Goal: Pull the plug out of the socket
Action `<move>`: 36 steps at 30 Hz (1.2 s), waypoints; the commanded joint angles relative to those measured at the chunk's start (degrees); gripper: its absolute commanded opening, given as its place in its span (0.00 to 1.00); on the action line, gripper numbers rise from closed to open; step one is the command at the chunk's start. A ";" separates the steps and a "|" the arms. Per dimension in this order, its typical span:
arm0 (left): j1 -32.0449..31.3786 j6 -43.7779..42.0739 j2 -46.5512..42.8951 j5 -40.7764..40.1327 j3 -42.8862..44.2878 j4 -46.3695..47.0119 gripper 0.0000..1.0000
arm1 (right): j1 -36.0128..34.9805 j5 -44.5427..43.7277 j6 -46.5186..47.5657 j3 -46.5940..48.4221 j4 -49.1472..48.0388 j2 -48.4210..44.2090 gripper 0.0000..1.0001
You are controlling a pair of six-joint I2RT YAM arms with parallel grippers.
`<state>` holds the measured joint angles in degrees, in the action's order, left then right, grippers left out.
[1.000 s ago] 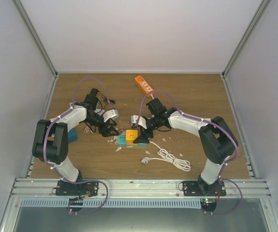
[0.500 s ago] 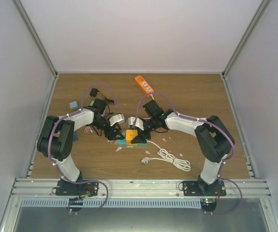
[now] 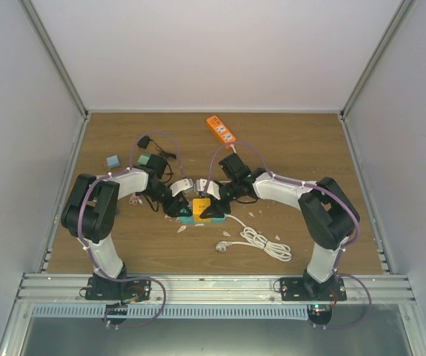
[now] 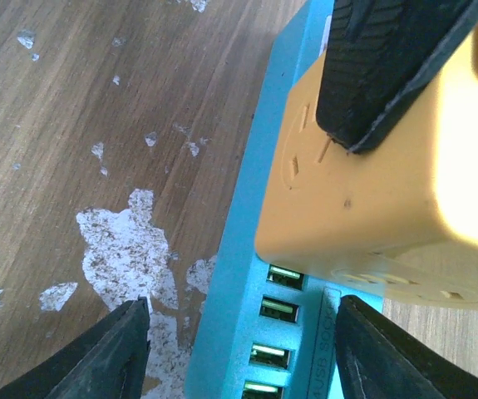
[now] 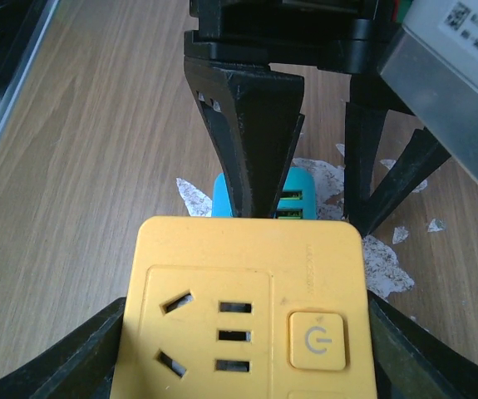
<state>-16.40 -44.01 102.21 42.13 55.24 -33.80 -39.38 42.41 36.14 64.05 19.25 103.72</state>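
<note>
A yellow cube plug (image 3: 201,205) with a power button sits pushed into a blue socket strip (image 3: 188,217) on the wooden table. In the right wrist view my right gripper (image 5: 247,349) is shut on the plug (image 5: 247,307), one finger pressed on each side. The left wrist view shows my left gripper (image 4: 243,349) open astride the blue socket strip (image 4: 247,274). Its left finger (image 4: 118,353) stands clear over the table, while its right finger (image 4: 384,353) is at the strip's edge. The right gripper's pad (image 4: 380,66) lies flat on the plug (image 4: 372,199).
An orange power strip (image 3: 221,129) lies at the back. A coiled white cable (image 3: 261,242) with its plug (image 3: 222,247) lies near the front right. A black adapter (image 3: 144,141) and a small blue box (image 3: 112,161) are at the back left. White flecks litter the wood.
My left arm has swung right and brought its gripper down over the blue socket strip. Both grippers have narrowed, the right one closing onto the yellow plug.
</note>
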 commanded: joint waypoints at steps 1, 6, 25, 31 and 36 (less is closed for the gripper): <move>-0.51 -0.51 2.58 -7.61 -1.28 2.20 0.59 | -0.70 1.86 -0.67 -0.57 -2.99 -3.10 0.34; -0.68 -0.33 4.13 -9.15 -1.19 2.32 0.57 | -0.66 2.60 0.31 -1.85 -6.06 -5.38 0.30; -2.14 -0.01 5.01 -13.33 -1.27 2.79 0.54 | 2.34 9.83 -6.70 2.92 -1.73 -3.35 0.21; -2.25 0.14 5.24 -13.92 -0.95 2.67 0.54 | 2.40 7.68 -4.07 2.30 -0.61 -4.55 0.20; -2.09 0.32 4.94 -12.42 0.09 1.65 0.56 | 2.80 6.72 -2.14 1.47 1.92 -6.70 0.20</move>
<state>-18.06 -42.41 103.46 42.46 56.36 -32.95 -36.97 47.94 32.10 65.25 19.97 100.79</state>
